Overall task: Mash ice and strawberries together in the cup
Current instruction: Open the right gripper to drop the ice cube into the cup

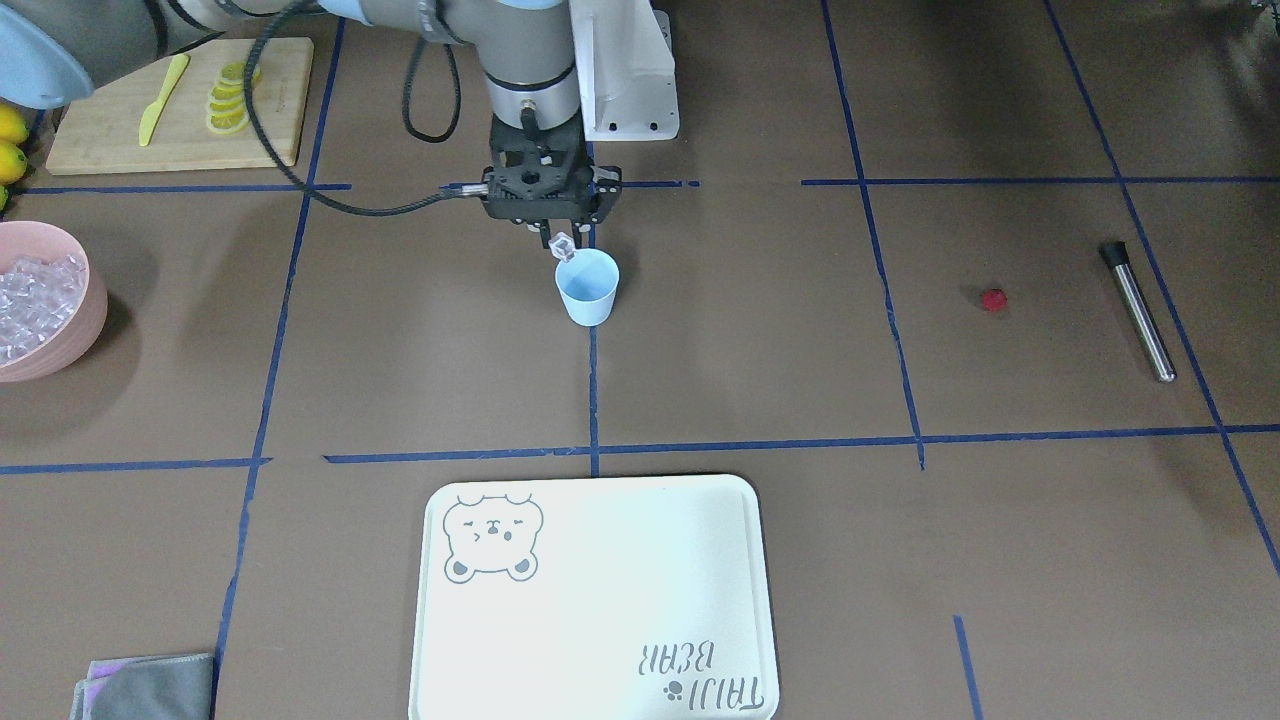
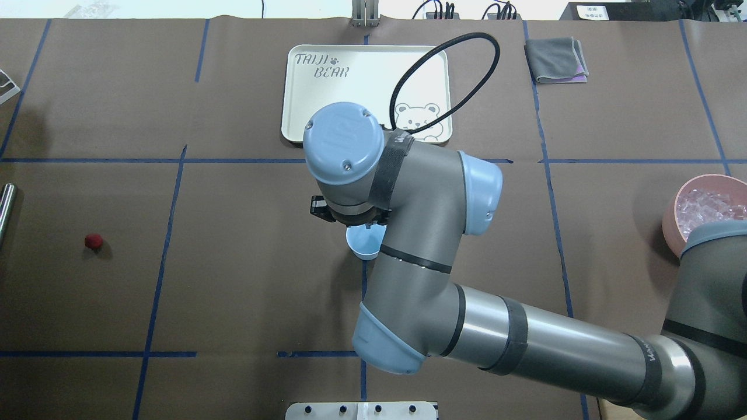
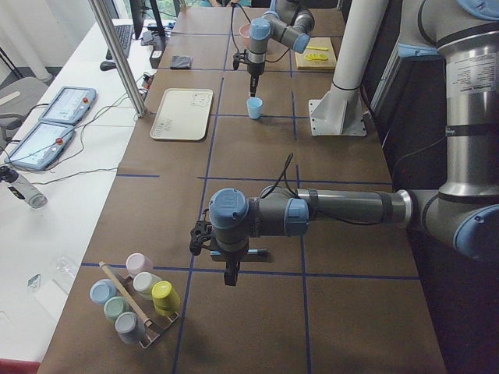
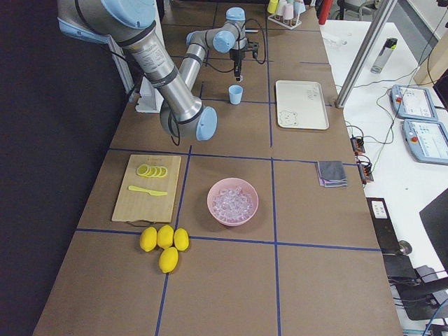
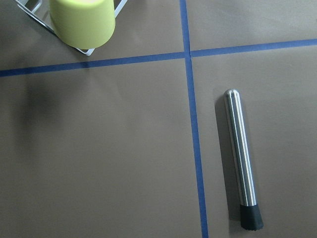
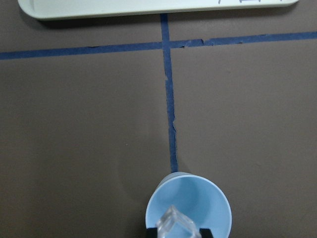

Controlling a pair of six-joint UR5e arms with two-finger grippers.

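Observation:
The light blue cup [image 1: 588, 290] [image 6: 190, 198] stands near the table's middle. Just above its rim hangs my right gripper [image 1: 563, 243] [image 6: 177, 231], shut on a clear ice cube [image 1: 562, 245] [image 6: 173, 223]. More ice [image 1: 35, 300] fills the pink bowl [image 1: 92, 310] [image 2: 671, 217]. The red strawberry [image 1: 993, 300] [image 2: 93, 241] lies alone on the table, far from the cup. My left gripper [image 3: 231, 279] points down over the table's other end; it is wide open. Below it lies a steel muddler [image 5: 241, 158] [image 1: 1138, 310].
A white bear tray [image 1: 600, 600] sits across from the cup. A cutting board [image 1: 120, 130] carries lemon slices and a yellow knife, with whole lemons [image 4: 164, 245] beside it. A grey cloth [image 2: 554, 59] and a rack of pastel cups [image 3: 136, 300] stand at the edges.

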